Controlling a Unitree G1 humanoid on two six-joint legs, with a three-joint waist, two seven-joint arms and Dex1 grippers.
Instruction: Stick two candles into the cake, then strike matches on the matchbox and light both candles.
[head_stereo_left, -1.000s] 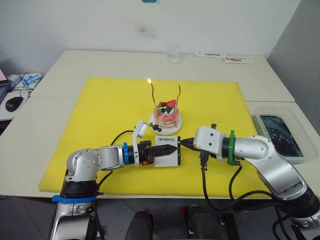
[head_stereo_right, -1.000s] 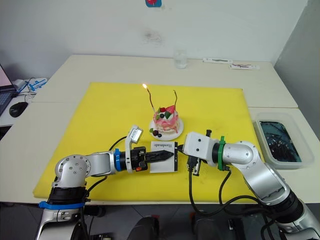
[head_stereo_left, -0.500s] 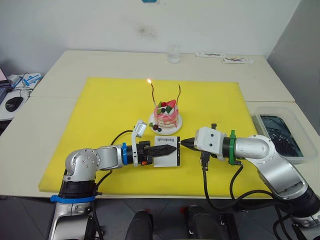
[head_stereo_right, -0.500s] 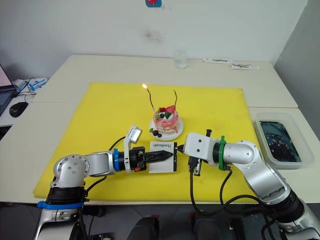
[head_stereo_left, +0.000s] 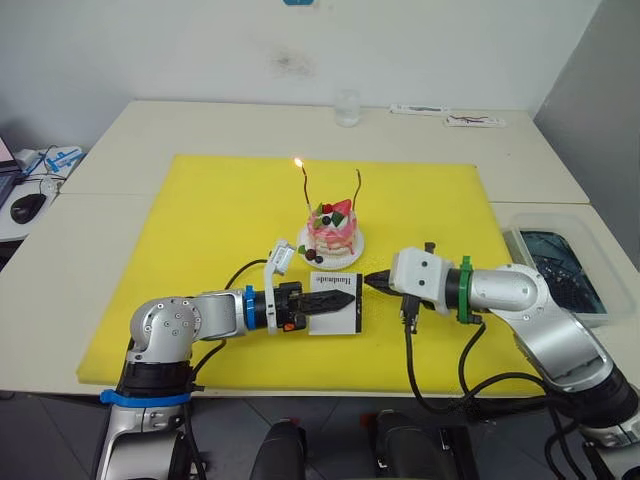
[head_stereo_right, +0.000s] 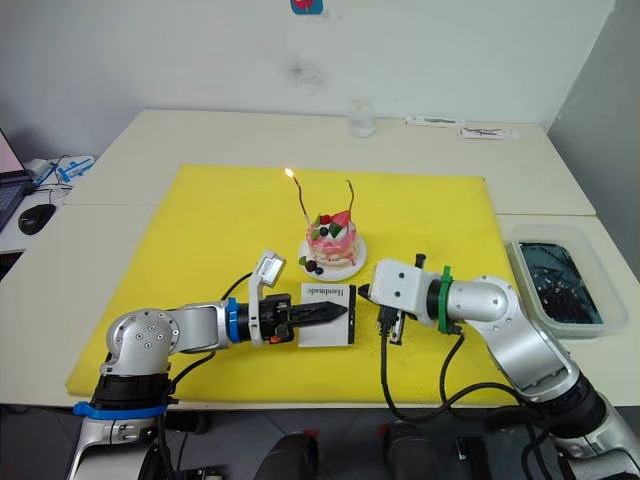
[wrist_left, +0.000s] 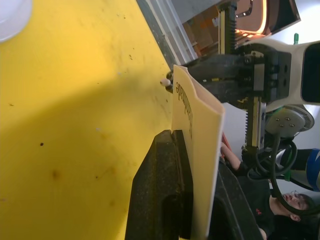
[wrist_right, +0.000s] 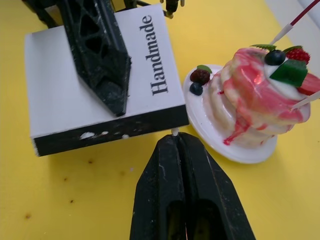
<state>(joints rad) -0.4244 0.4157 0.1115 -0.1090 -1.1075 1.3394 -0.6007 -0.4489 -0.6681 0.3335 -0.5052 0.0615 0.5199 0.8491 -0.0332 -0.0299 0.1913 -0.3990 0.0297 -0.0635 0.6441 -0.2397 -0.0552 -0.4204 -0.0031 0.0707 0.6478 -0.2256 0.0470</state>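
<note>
Yellow matting carries the cake (head_stereo_left: 334, 232), in which both candles are already stuck: the left candle (head_stereo_left: 303, 186) is lit, the right candle (head_stereo_left: 358, 186) is not. Just in front of the cake, the matchbox (head_stereo_left: 335, 301) is pinched by the left tool (head_stereo_left: 322, 302), while the right tool (head_stereo_left: 377, 282), pressed together on a match (wrist_right: 174, 132), has been shifted slightly along the black strip since a moment ago. No flame is seen at the match, so the strike is judged unfinished.

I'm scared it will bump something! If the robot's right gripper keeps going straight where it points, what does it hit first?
Most likely the matchbox: the right gripper points at its black strip, match tip just short of it.
</note>
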